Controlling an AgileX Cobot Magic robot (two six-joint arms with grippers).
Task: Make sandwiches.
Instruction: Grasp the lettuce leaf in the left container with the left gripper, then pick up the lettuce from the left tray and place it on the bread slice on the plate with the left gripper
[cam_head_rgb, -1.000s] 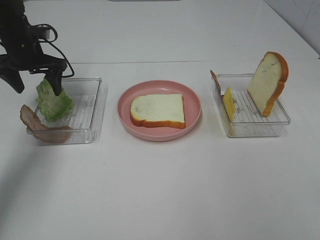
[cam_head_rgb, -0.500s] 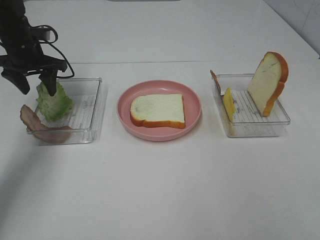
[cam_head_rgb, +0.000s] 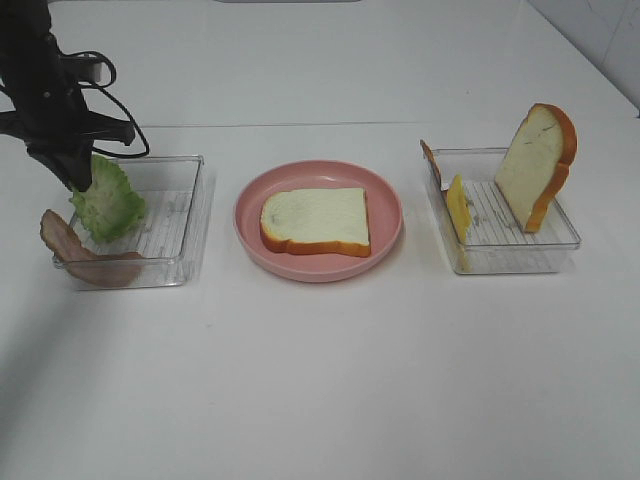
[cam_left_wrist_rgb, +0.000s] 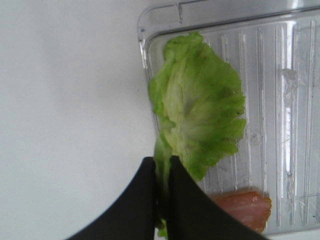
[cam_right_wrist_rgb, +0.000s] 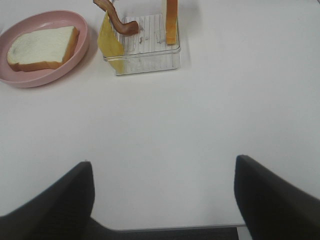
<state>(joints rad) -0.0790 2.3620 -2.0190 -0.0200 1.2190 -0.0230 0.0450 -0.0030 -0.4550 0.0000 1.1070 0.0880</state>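
A white table (cam_head_rgb: 320, 380) bears a left clear plastic tray (cam_head_rgb: 185, 215) and a right clear plastic tray (cam_head_rgb: 520, 250), with a round pink plate (cam_head_rgb: 385, 215) between them holding a flat white bread slice (cam_head_rgb: 315, 220) with orange-brown crust. An upright bread slice (cam_head_rgb: 538, 165) stands in the right tray, where a yellow cheese slice (cam_head_rgb: 458, 208) leans on the left wall. The left gripper (cam_left_wrist_rgb: 162, 162) clamps the edge of the ruffled green lettuce leaf (cam_head_rgb: 112, 200) at the left tray's far left corner, a brown bacon strip (cam_head_rgb: 75, 250) drapes over that tray's near left rim, and the right gripper (cam_right_wrist_rgb: 162, 162) hangs over bare table, jaws spread wide.
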